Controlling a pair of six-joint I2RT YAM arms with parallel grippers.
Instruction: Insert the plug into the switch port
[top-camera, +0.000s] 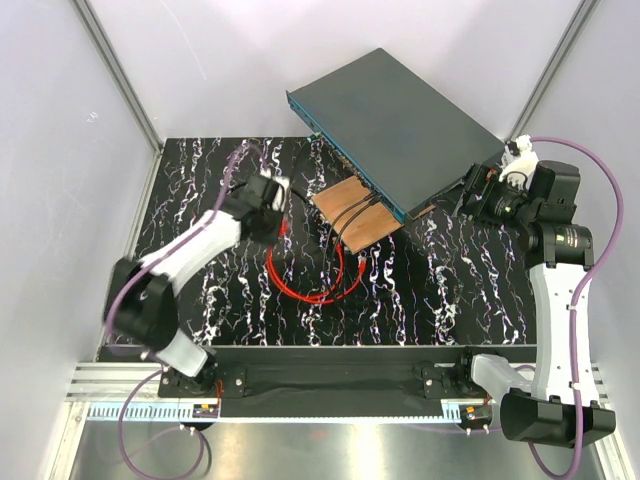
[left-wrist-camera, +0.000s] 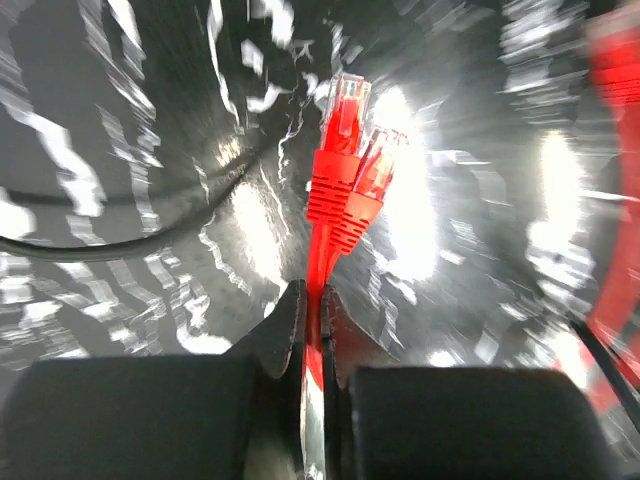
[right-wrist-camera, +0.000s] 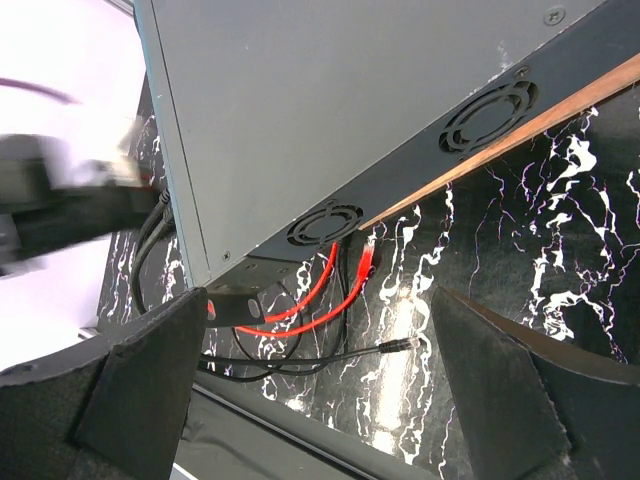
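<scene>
Plug (left-wrist-camera: 345, 108): grasp step, looks secured.
My left pincer (left-wrist-camera: 312, 300) clamps the red cable (left-wrist-camera: 322, 250) just behind it; next I likely need to lift and align with the switch port (top-camera: 340, 155).

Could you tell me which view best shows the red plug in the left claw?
The left wrist view: the clear-tipped bright-red plug sits close and central, gripped at its tail by the shut left claw. The top view leaves it too small to tell; the right wrist view shows only blur there.
</scene>
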